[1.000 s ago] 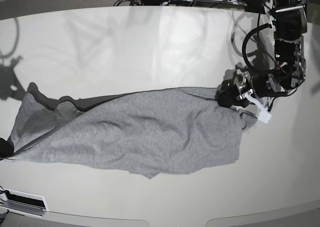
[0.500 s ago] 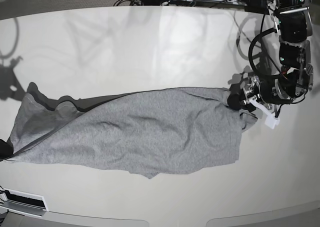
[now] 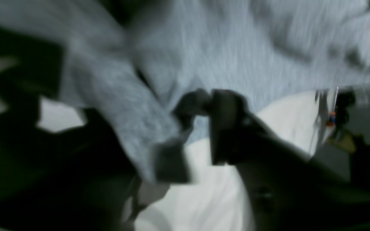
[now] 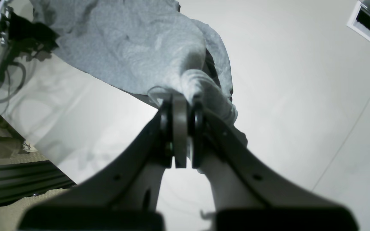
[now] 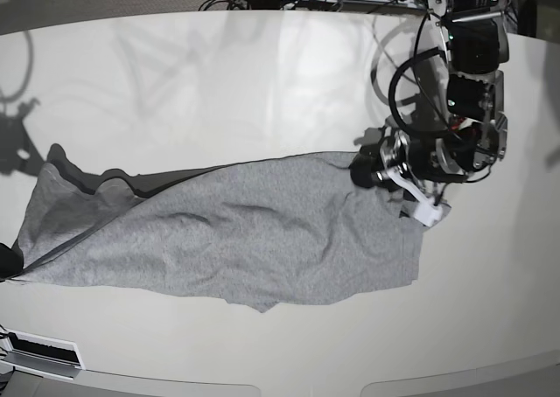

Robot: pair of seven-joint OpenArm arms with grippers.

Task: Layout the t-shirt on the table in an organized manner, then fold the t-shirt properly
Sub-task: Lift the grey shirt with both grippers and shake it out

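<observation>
On the worktop (image 5: 262,82), the t-shirt (image 5: 236,240) lies stretched; right end effector (image 4: 181,101) clamps one end, left end effector (image 5: 385,171) is closing on the other.

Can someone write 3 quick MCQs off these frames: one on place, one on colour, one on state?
1. Where does the left gripper sit in the base view?
A. at the shirt's right end
B. at its left end
C. over its middle

2. What colour is the t-shirt?
A. red
B. heather grey
C. navy

3. How does the right gripper stand?
A. jaws wide, empty
B. jaws closed on grey cloth
C. off the table, holding a cable

Answers:
1 A, it meets the cloth's right edge.
2 B, grey in all views.
3 B, the right wrist view shows fabric bunched between its jaws.
</observation>
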